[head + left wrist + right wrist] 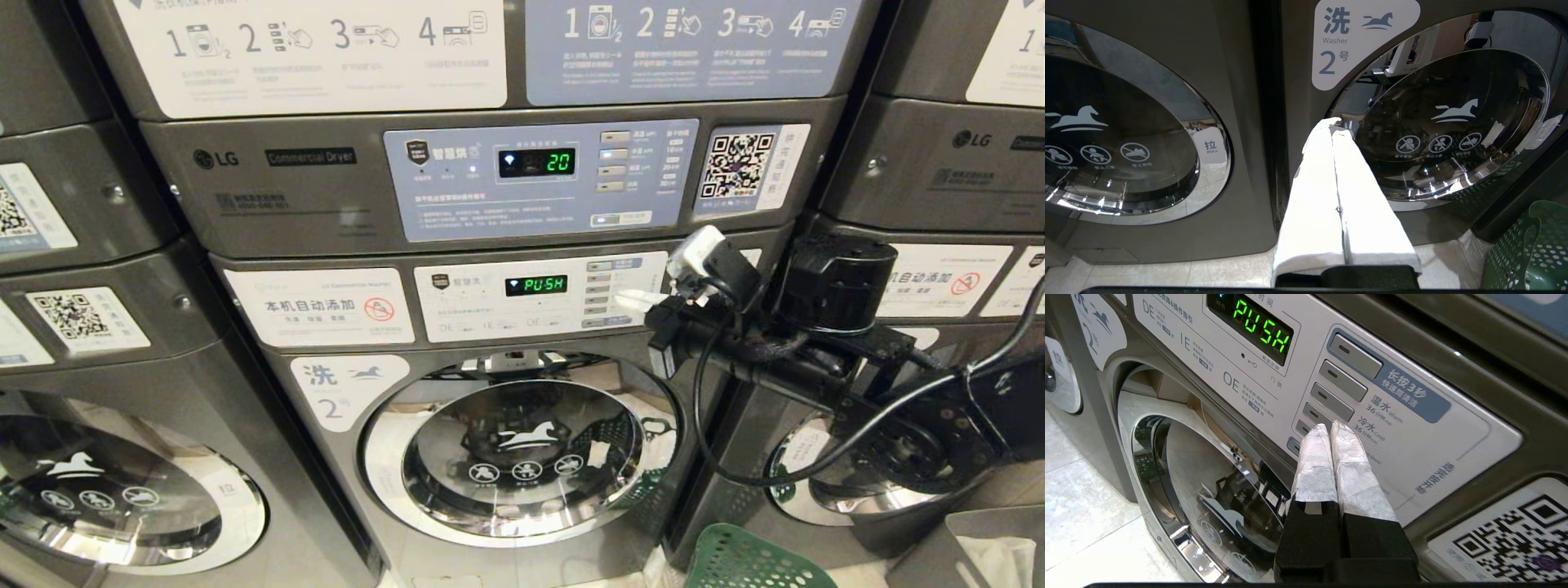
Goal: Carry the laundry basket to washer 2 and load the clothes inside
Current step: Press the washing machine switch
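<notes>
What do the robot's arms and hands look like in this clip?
The right arm is black, with a cylindrical black housing near the wrist, a white block beside it, and loose black cables looping under it. The right hand has two long tapered fingers wrapped in white fabric-like tape, set on black blocks. The left hand looks the same: white wrapped fingers on a black base. No markings are visible.

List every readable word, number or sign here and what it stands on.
"PUSH": green display on washer 2.
"20": dryer display.
"LG", "Commercial Dryer": dryer front.
"洗 Washer 2号": white label.
"拉 PULL": neighbouring washer's door tab.
"温水", "冷水": beside the buttons.
Instruction panels' fine print: too small.
</notes>
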